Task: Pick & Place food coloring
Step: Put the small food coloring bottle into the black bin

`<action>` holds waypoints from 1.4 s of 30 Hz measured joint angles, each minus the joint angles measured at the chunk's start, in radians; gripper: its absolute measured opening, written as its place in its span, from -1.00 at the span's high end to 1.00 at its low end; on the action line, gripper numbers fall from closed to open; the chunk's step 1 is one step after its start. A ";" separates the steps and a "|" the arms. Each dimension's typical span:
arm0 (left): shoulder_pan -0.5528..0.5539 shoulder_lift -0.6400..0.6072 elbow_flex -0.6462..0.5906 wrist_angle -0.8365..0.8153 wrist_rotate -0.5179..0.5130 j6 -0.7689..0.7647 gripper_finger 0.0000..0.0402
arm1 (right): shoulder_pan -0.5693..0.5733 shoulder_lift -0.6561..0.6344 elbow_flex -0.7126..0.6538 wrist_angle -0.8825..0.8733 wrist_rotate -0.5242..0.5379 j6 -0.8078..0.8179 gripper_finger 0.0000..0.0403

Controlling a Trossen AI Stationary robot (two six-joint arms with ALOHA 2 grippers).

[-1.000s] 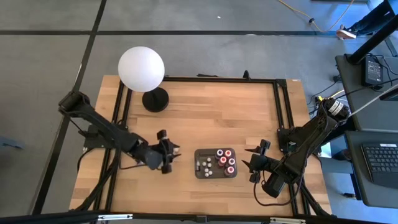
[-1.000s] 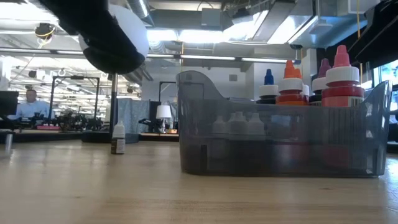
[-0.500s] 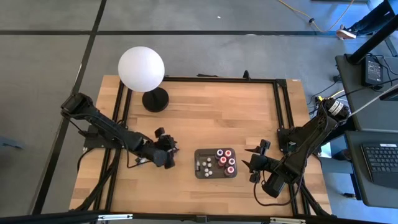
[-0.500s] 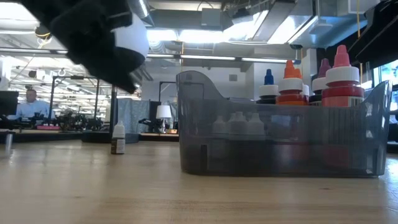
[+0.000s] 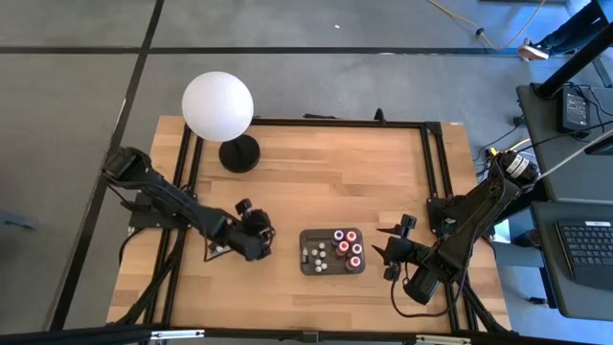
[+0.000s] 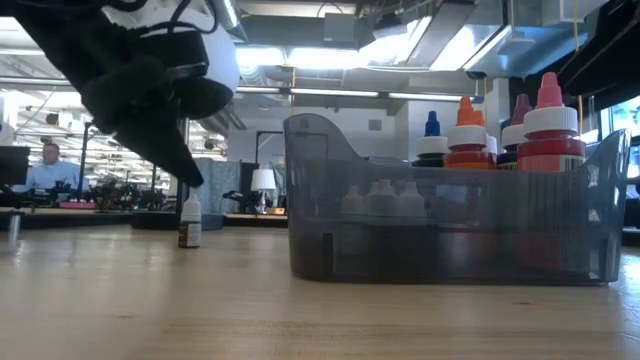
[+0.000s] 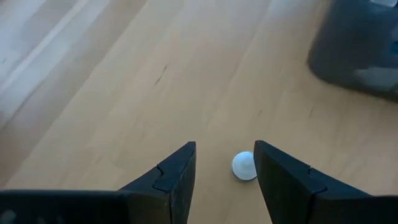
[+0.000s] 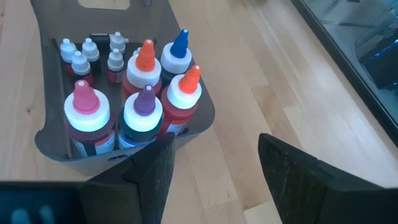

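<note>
**Now lining up on the stray bottle**

Left gripper (image 7: 224, 174) hangs nose-down over a lone bottle (image 7: 244, 166), fingers half apart, holding nothing. Next, I'd say: drop and pinch it squarely. Farther off, the tray (image 5: 308, 266) holds the other bottles. Beyond it the right gripper (image 5: 393, 242) waits, part open, empty.

Lamp: I see a white globe lamp on a black base (image 5: 218, 107) at the far-left table corner.
Tray: a dark grey rounded plastic tray (image 5: 332, 270) sits near the front-centre.
</note>
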 joint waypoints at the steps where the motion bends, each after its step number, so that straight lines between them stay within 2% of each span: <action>1: 0.000 0.010 0.000 0.006 0.000 0.007 0.22 | 0.000 0.000 0.000 0.000 0.000 0.000 -0.15; 16: 0.002 0.022 0.000 0.038 -0.013 0.025 0.21 | 0.000 0.000 0.000 0.000 -0.001 0.000 -0.15; 29: 0.001 0.021 0.000 0.075 -0.009 0.044 -0.23 | 0.000 0.000 0.000 0.000 -0.001 0.000 -0.15; 42: 0.000 0.070 0.001 0.045 0.038 -0.021 -0.19 | 0.000 0.000 0.000 0.000 -0.001 0.000 -0.15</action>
